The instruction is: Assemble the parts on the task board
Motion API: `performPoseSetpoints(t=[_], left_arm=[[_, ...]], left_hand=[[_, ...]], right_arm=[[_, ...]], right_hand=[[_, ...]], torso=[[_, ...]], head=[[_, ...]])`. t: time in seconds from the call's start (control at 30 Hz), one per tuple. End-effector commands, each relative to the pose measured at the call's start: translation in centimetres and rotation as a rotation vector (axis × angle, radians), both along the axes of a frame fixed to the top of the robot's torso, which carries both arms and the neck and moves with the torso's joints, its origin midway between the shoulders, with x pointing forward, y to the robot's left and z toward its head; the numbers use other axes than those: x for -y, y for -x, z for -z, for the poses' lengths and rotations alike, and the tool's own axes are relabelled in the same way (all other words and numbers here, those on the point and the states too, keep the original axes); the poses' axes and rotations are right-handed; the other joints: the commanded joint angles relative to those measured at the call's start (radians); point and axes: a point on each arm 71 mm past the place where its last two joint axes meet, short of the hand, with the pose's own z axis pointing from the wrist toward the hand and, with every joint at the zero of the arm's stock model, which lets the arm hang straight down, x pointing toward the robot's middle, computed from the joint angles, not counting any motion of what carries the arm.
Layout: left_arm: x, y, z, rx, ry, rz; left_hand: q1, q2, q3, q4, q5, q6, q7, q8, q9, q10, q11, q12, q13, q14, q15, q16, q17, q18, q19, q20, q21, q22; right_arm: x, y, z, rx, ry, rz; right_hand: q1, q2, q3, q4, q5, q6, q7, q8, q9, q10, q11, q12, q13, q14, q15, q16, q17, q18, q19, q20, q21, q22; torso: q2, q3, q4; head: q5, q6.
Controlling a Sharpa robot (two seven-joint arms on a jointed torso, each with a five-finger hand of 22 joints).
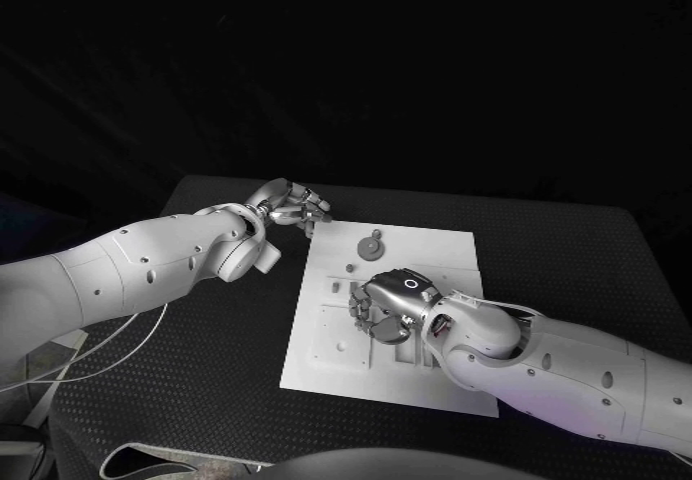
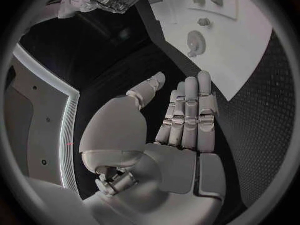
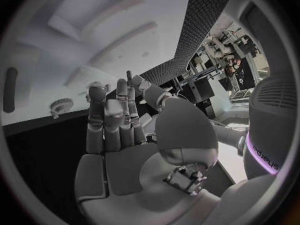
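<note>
Left hand [image 1: 289,208]: released, fingers extended, off task board's [image 1: 433,250] far left corner.
Right hand [image 1: 392,302]: over board centre, fingers curled; grasp undeterminable.
Gear part [image 1: 372,246]: far end, untouched.

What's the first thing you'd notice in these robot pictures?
The flat white task board glows in the middle of the black table. The right silver robot hand hangs over the board's middle. The left silver robot hand sits by the board's far corner, near a small round gear-like part.
</note>
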Motion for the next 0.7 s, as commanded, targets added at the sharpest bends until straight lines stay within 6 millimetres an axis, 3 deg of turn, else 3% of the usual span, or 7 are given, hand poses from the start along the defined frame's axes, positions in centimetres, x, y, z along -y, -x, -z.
performPoseSetpoints(t=[0.03, 0.33, 0.5, 0.7], left_arm=[[0.3, 0.0, -0.1, 0.000, 0.012, 0.017], [0.3, 0.1, -0.1, 0.000, 0.012, 0.020], [0.2, 0.1, -0.2, 0.001, 0.012, 0.020], [0.2, 0.2, -0.2, 0.001, 0.012, 0.020]], left_hand=[[0.002, 0.002, -0.006, -0.002, 0.002, -0.002, 0.007, 0.001, -0.001, -0.007, -0.003, 0.001, -0.001, 0.010, 0.000, -0.005, 0.002, 0.044, 0.005, 0.000, -0.002, 0.002], [0.005, 0.002, -0.006, -0.005, 0.002, -0.001, 0.006, 0.002, -0.001, -0.007, -0.003, 0.001, -0.003, 0.010, 0.000, -0.007, 0.005, 0.045, 0.004, 0.000, -0.003, 0.002], [0.005, 0.002, -0.007, -0.005, 0.002, -0.001, 0.006, 0.002, -0.001, -0.007, -0.003, 0.001, -0.003, 0.010, 0.000, -0.008, 0.006, 0.045, 0.004, 0.000, -0.003, 0.002], [0.005, 0.002, -0.007, -0.005, 0.002, -0.001, 0.006, 0.002, -0.001, -0.006, -0.003, 0.002, -0.004, 0.010, 0.000, -0.008, 0.006, 0.045, 0.005, 0.000, -0.003, 0.003]], right_arm=[[-0.2, 0.0, 0.2, 0.006, 0.024, -0.018], [-0.2, 0.0, 1.4, -0.005, 0.047, -0.017], [-0.2, 0.1, 2.3, -0.005, 0.063, -0.012], [0.1, -0.1, 2.5, 0.003, 0.071, -0.001]], right_hand=[[0.007, 0.004, 0.000, -0.004, -0.001, 0.006, 0.000, 0.003, 0.001, 0.004, 0.000, -0.004, -0.001, 0.002, -0.006, 0.005, 0.001, 0.048, -0.002, -0.007, 0.006, 0.020], [0.006, 0.005, 0.000, -0.004, -0.001, 0.006, 0.000, 0.003, 0.001, 0.004, 0.000, -0.005, -0.001, 0.001, -0.006, 0.005, 0.001, 0.048, -0.002, -0.007, 0.006, 0.019], [0.006, 0.005, 0.000, -0.004, -0.001, 0.006, 0.000, 0.003, 0.002, 0.004, 0.000, -0.006, -0.001, 0.001, -0.006, 0.005, 0.001, 0.048, -0.002, -0.007, 0.006, 0.019], [0.006, 0.005, 0.000, -0.005, -0.001, 0.006, 0.000, 0.003, 0.002, 0.004, 0.000, -0.006, -0.001, 0.001, -0.006, 0.005, 0.001, 0.048, -0.002, -0.007, 0.006, 0.019]], torso=[[0.000, -0.0004, 0.0017], [0.000, -0.0009, 0.0013], [0.001, -0.0003, 0.0044], [0.000, 0.0001, 0.0021]], head=[[0.001, -0.002], [0.004, -0.008], [0.005, -0.014], [0.011, -0.015]])
